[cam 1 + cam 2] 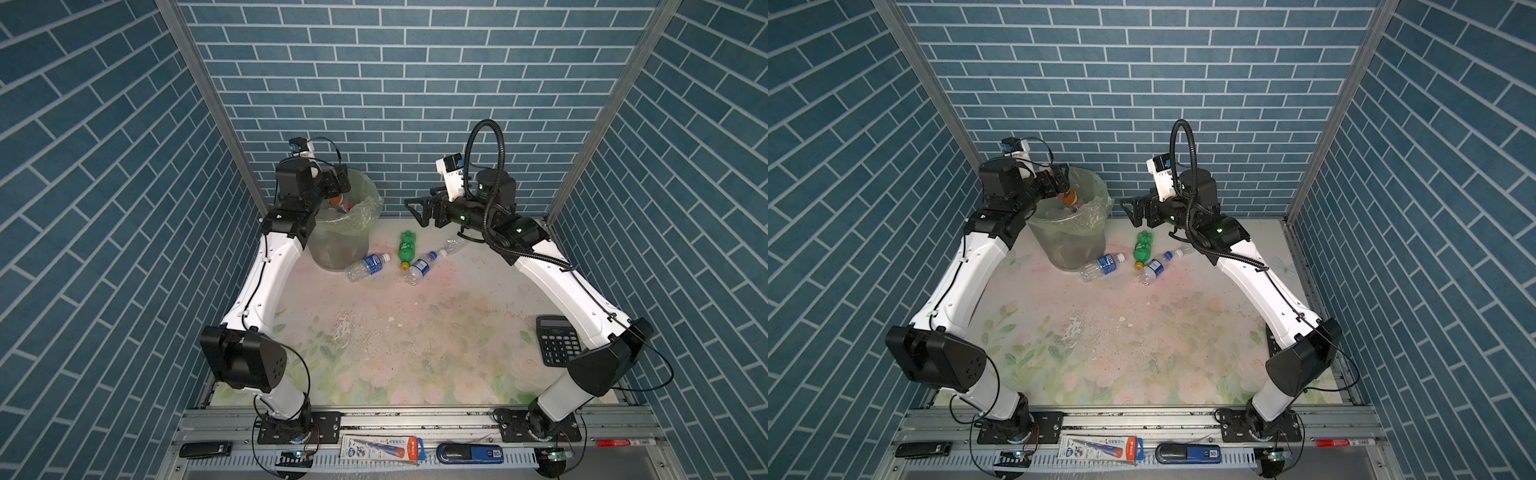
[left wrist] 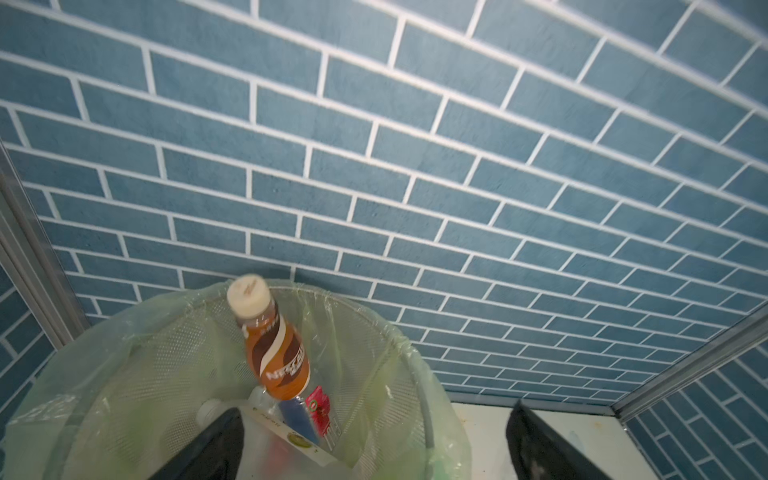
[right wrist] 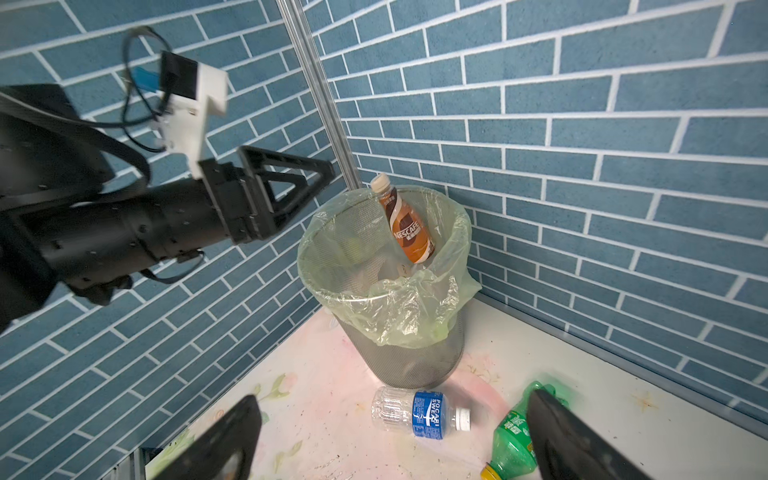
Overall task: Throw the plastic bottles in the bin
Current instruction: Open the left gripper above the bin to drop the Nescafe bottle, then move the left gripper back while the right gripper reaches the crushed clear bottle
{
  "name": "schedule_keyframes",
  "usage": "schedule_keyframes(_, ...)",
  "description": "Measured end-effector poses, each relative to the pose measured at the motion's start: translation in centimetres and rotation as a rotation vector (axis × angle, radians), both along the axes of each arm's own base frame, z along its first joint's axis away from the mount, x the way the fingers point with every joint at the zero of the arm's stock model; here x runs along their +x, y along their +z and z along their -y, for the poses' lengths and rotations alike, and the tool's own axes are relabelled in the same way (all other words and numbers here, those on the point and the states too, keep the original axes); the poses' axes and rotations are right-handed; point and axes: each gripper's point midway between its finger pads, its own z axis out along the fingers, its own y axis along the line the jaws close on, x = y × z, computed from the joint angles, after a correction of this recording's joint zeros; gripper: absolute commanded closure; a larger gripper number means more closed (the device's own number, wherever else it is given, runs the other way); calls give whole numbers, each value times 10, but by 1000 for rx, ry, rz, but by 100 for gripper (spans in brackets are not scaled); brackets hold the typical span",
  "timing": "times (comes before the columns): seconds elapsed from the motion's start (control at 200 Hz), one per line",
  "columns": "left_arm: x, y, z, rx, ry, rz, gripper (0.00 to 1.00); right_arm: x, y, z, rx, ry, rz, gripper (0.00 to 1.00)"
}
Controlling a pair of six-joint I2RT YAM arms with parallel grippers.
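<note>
The bin (image 1: 332,249) (image 1: 1071,249) stands at the back left, lined with a pale green bag. My left gripper (image 1: 337,183) (image 1: 1059,176) (image 2: 376,415) hangs open over its mouth. A brown bottle (image 2: 276,345) (image 3: 405,224) is falling tilted into the bin (image 3: 415,357) above other bottles, cap up, free of the fingers. On the table lie a clear blue-labelled bottle (image 1: 368,266) (image 3: 419,411), a green bottle (image 1: 406,249) (image 3: 513,436), a second blue-labelled bottle (image 1: 422,266) and a clear bottle (image 1: 453,246). My right gripper (image 1: 415,212) (image 1: 1131,212) (image 3: 392,399) is open and empty, raised above the green bottle.
A black calculator (image 1: 557,340) lies at the right edge beside the right arm. Blue brick walls close in the back and both sides. A tube package (image 1: 380,448) and small tools rest on the front rail.
</note>
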Motion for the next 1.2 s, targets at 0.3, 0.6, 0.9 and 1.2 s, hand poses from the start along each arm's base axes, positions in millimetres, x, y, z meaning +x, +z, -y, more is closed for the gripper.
schedule_keyframes(0.3,-34,39,2,-41,-23,107,1,-1,-4,0,8,-3,-19,1)
schedule_keyframes(0.6,-32,-1,24,-61,-77,17,1,5,-32,6,-28,-49,-79,1)
schedule_keyframes(0.9,-62,-49,109,-40,-267,-78,1,40,-75,49,-86,-242,-171,1)
schedule_keyframes(1.2,-107,-117,196,5,-471,-160,1,100,-143,137,-118,-550,-338,1)
